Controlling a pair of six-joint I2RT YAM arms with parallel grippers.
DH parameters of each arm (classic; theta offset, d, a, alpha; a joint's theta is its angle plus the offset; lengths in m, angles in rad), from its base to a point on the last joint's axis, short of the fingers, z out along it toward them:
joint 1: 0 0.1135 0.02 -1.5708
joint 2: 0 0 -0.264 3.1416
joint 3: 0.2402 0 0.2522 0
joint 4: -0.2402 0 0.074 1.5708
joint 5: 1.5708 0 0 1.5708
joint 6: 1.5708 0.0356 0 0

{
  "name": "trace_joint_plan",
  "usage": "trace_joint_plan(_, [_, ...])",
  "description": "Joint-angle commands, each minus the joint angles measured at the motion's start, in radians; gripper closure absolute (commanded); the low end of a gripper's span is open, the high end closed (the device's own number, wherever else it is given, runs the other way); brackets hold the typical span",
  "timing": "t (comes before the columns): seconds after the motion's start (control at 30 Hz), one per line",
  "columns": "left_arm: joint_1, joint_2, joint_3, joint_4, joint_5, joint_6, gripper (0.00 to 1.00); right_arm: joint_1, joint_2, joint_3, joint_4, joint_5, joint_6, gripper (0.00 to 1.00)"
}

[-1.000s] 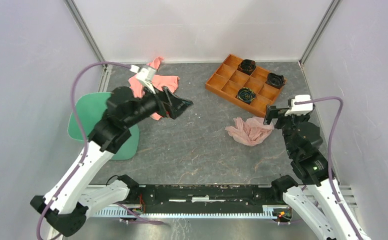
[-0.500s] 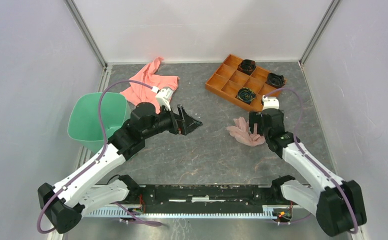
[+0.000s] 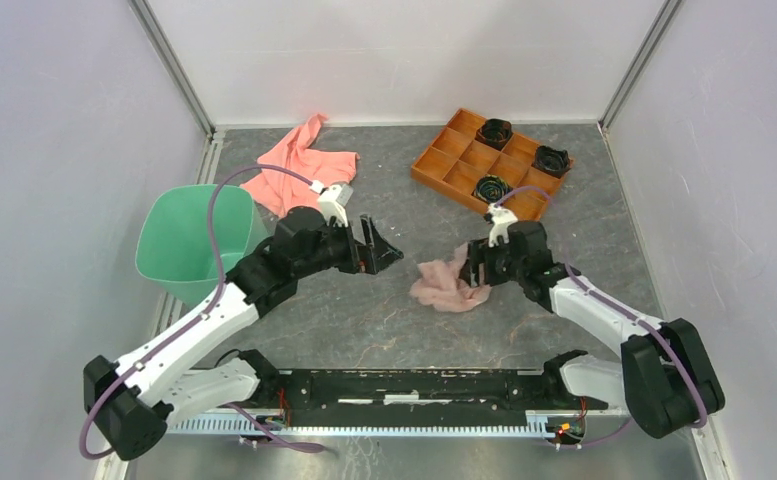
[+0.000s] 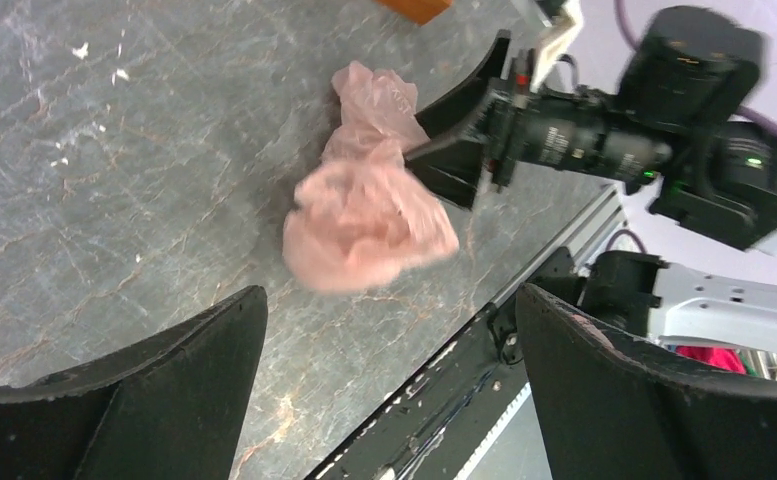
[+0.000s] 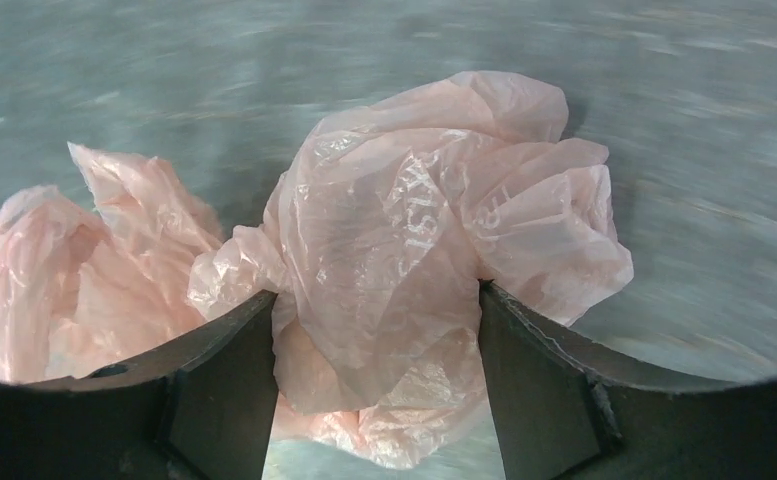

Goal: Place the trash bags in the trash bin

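The right jaws have closed in around the trash bag [image 3: 447, 287], dragging it leftward.

We see soft, even overhead light from above, with only faint shadows on the dark grey marbled table [image 3: 384, 300]. In the right wrist view the crinkly translucent pale pink plastic bag [image 5: 414, 230] is sharp, with small glints, while the table streaks with motion blur. The left wrist view blurs the bag's lower edge.
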Motion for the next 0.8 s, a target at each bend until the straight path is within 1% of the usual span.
trace_joint_plan(0.0, [-0.004,0.062,-0.038,0.078,0.031,-0.013,0.00,0.103,-0.035,-0.013,0.138,-0.231,0.090,0.28])
trace_joint_plan(0.07, [-0.005,0.087,-0.063,0.119,0.051,-0.040,0.00,0.139,-0.054,-0.033,0.174,-0.255,0.126,0.30])
trace_joint_plan(0.17, [-0.019,0.136,-0.102,0.176,0.091,-0.073,0.00,0.168,-0.082,-0.050,0.174,-0.230,0.130,0.31])
trace_joint_plan(0.27, [-0.042,0.181,-0.124,0.185,0.067,-0.077,0.00,0.168,-0.102,-0.050,0.124,-0.158,0.081,0.31])
trace_joint_plan(0.33, [-0.047,0.194,-0.138,0.185,0.041,-0.077,0.02,0.168,-0.103,-0.039,0.084,-0.084,0.037,0.33])
trace_joint_plan(0.37, [-0.048,0.200,-0.143,0.187,0.030,-0.074,0.03,0.169,-0.099,-0.034,0.067,-0.049,0.015,0.38])
trace_joint_plan(0.43, [-0.048,0.220,-0.144,0.189,0.019,-0.067,0.06,0.169,-0.093,-0.029,0.059,-0.017,-0.009,0.56])
trace_joint_plan(0.5, [-0.048,0.261,-0.142,0.200,0.030,-0.068,0.10,0.169,-0.091,-0.035,0.081,-0.041,-0.008,0.75])
trace_joint_plan(0.57, [-0.049,0.302,-0.141,0.248,0.081,-0.090,0.12,0.168,-0.094,-0.042,0.109,-0.097,0.002,0.89])
trace_joint_plan(0.6, [-0.051,0.322,-0.146,0.287,0.112,-0.110,0.11,0.170,-0.097,-0.046,0.123,-0.118,0.007,0.94])
trace_joint_plan(0.63, [-0.056,0.338,-0.151,0.328,0.141,-0.128,0.08,0.173,-0.102,-0.051,0.132,-0.134,0.010,0.99])
trace_joint_plan(0.67, [-0.064,0.349,-0.153,0.362,0.154,-0.145,0.02,0.175,-0.111,-0.052,0.137,-0.143,0.012,0.99])
trace_joint_plan(0.7, [-0.077,0.354,-0.150,0.385,0.155,-0.153,0.00,0.178,-0.118,-0.054,0.138,-0.149,0.012,1.00])
trace_joint_plan(0.77, [-0.104,0.361,-0.131,0.385,0.124,-0.145,0.00,0.182,-0.149,-0.058,0.138,-0.158,0.014,1.00])
